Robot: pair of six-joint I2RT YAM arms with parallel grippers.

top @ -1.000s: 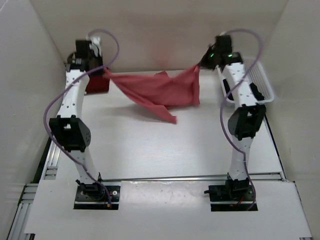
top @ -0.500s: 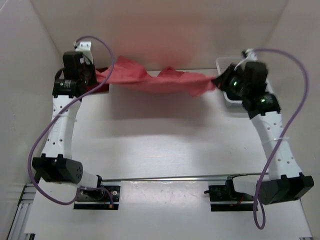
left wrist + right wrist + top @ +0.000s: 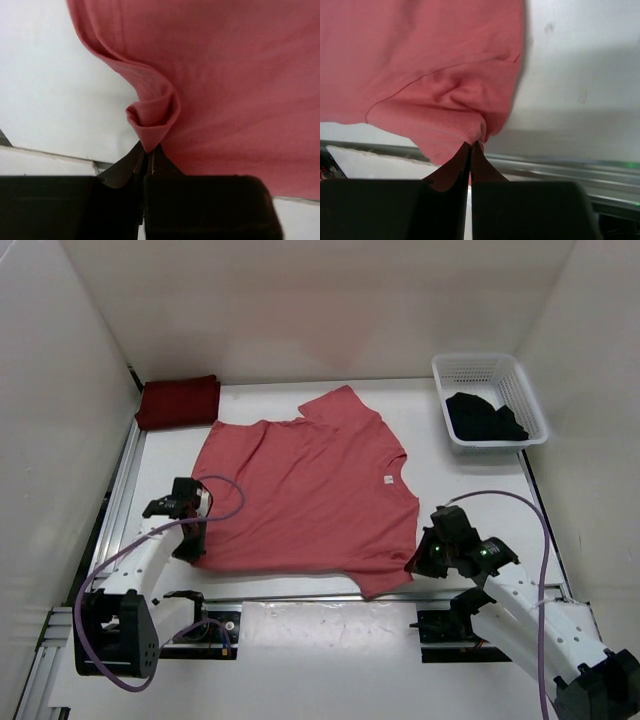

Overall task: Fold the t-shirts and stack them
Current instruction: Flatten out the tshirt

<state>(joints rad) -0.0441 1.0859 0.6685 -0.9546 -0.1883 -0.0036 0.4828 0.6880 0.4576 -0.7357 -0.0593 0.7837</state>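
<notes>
Middle of the top view, the salmon pink shirt [image 3: 300, 490] is lying spread out pretty flat on the table [image 3: 470, 495]. Its neck opening faces the right side of the frame and you can see a little white tag there. One sleeve sticks up toward the top centre.

Down at the lower left corner of the cloth, the left gripper [image 3: 192, 543] is pinching the edge. The left wrist view makes it obvious: the fingers [image 3: 125, 170] are squeezed together on a little bunched-up curl of hem, and the rest of the pink fabric fans out above them.

Same deal on the other side. The right gripper [image 3: 413, 563] sits at the lower right corner of the shirt. In its own wrist view the two fingertips [image 3: 452, 172] are clamped tight on a puckered bit of pink cloth, right over the near edge of the table.

The other two aren't being touched. The maroon shirt [image 3: 178, 402] is folded up into a neat block in the upper left corner of the table. The black shirt [image 3: 485, 418] is a crumpled lump inside the white basket [image 3: 490, 362] at the upper right.
</notes>
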